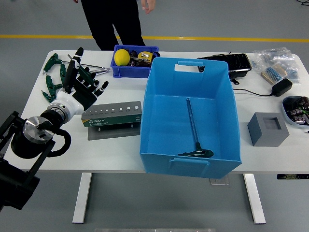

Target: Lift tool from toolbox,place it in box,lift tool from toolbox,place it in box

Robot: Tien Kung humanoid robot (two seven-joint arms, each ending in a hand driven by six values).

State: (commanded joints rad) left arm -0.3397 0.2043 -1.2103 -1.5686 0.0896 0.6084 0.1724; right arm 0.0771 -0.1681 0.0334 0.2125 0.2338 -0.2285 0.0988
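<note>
Our left hand (79, 89) is closing its fingers on one of the green-handled tools (54, 77) at ten o'clock on the table (270, 154). One T-handle tool (194, 130) lies inside the blue box (190, 113) at the centre.

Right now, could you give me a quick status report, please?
Left robot hand closing its fingers on one of the green-handled tools. Right not in view. One T-handle tool lies in blue box. Nothing blocks the path.

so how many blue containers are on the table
2. A large blue bin stands at the table's centre with one T-handle tool lying inside. A small blue tray sits behind it toward the far edge, holding a yellow ball and other items.
</note>
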